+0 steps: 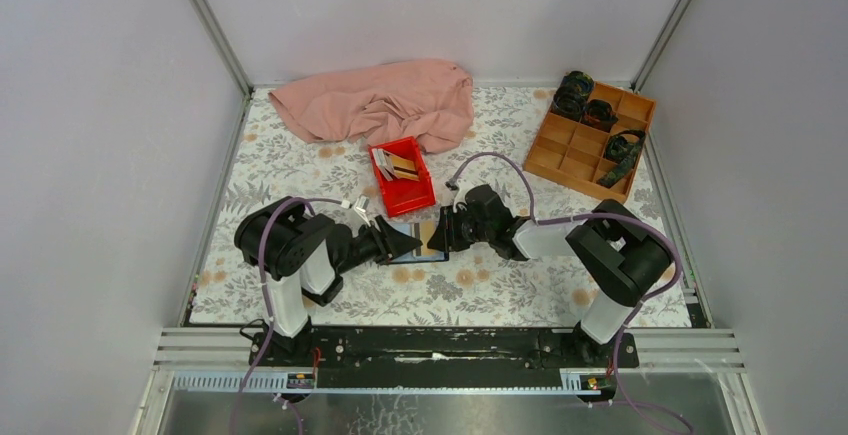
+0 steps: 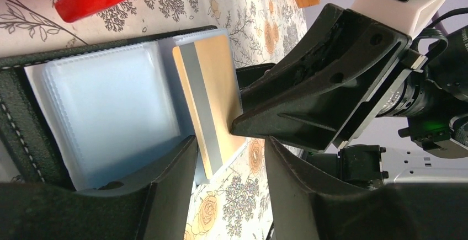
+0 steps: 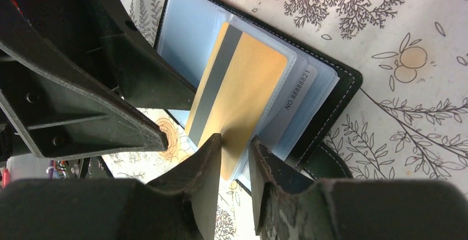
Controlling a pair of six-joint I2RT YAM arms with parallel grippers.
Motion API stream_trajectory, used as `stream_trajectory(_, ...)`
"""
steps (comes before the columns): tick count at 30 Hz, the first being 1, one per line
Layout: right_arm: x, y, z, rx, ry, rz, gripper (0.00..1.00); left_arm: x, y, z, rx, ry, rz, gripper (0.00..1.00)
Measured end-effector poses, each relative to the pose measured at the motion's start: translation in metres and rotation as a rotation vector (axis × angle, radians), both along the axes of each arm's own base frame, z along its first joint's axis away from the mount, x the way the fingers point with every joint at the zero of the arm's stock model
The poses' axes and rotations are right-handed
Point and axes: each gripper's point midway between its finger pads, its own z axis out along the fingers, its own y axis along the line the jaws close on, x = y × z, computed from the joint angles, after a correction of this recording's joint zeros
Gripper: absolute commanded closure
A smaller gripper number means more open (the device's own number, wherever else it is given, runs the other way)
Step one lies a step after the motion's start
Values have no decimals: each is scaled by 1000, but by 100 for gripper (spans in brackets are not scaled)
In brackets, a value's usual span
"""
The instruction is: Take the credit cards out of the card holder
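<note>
The right tool (image 3: 234,157) closes on the gold card's (image 3: 243,85) long edge, its long axis lying across the card holder (image 3: 331,85); the left tool (image 2: 229,157) stands open alongside.

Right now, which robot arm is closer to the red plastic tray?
Left. The left gripper sits just below the red plastic tray; the right gripper is a little farther, to the tray's lower right.

Red tray (image 1: 404,177) just beyond card holder (image 1: 418,242)
</note>
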Motion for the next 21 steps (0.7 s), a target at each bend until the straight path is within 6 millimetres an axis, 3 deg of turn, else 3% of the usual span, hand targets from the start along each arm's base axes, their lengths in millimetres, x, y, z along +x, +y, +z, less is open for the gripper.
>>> stream_trajectory(7, 5, 2, -1, -1, 1, -5, 76, -3, 0, 0, -13, 23, -4, 49)
stream_trajectory(8, 7, 3, -2, -1, 1, -9, 83, -5, 0, 0, -18, 32, -11, 50)
stream_trajectory(11, 9, 2, -2, -4, 0, -16, 90, -6, 0, 0, -18, 39, -14, 50)
stream_trajectory(21, 10, 5, -1, -1, 10, -14, 95, -9, 3, 1, -15, 54, -6, 51)
